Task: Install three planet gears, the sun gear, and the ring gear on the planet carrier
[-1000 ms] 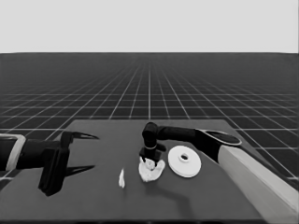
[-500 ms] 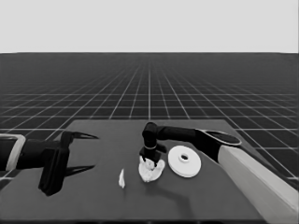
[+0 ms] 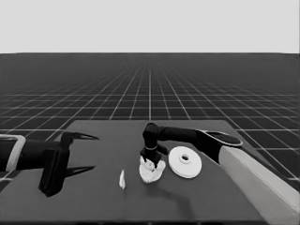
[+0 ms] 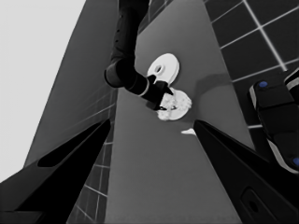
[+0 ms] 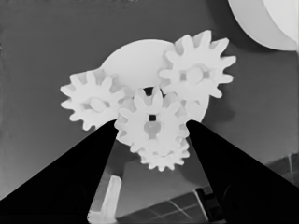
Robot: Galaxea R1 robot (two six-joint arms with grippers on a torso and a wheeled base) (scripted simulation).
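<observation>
1. Right wrist view: right gripper (image 5: 152,128) hangs directly over the smaller round part (image 5: 135,65), fingers (image 5: 70,186) apart and flanking a small toothed gear (image 5: 152,123) at the centre; contact with its teeth cannot be told, so held or merely bracketed stays open.
2. Same view: three more gears around that centre one, at about 9 o'clock (image 5: 91,105), 1 o'clock (image 5: 196,74) and 6 o'clock (image 5: 163,156), teeth overlapping or meshing with the middle gear.
3. Head view: right gripper (image 3: 151,157) at mid-surface on the gear cluster; larger round part (image 3: 185,161) lies just beside it at 3 o'clock, flat, hub and hole upward, apparently not touching.
4. Key relation, as a judgement: larger round part sits right of the fingers, on the right arm's side, axis vertical like the stack's; right arm far nearer than the left.
5. Thin white piece (image 3: 122,179) lies near the cluster at 8 o'clock, apart from it.
6. Left gripper (image 3: 77,152) waits over the left end of the surface (image 3: 211,201), fingers spread wide, holding nothing.
7. Shapes: all parts plain matte white; gears thin with blunt teeth and small centre holes; larger part a thick smooth-rimmed disc; surface dark and flat.
</observation>
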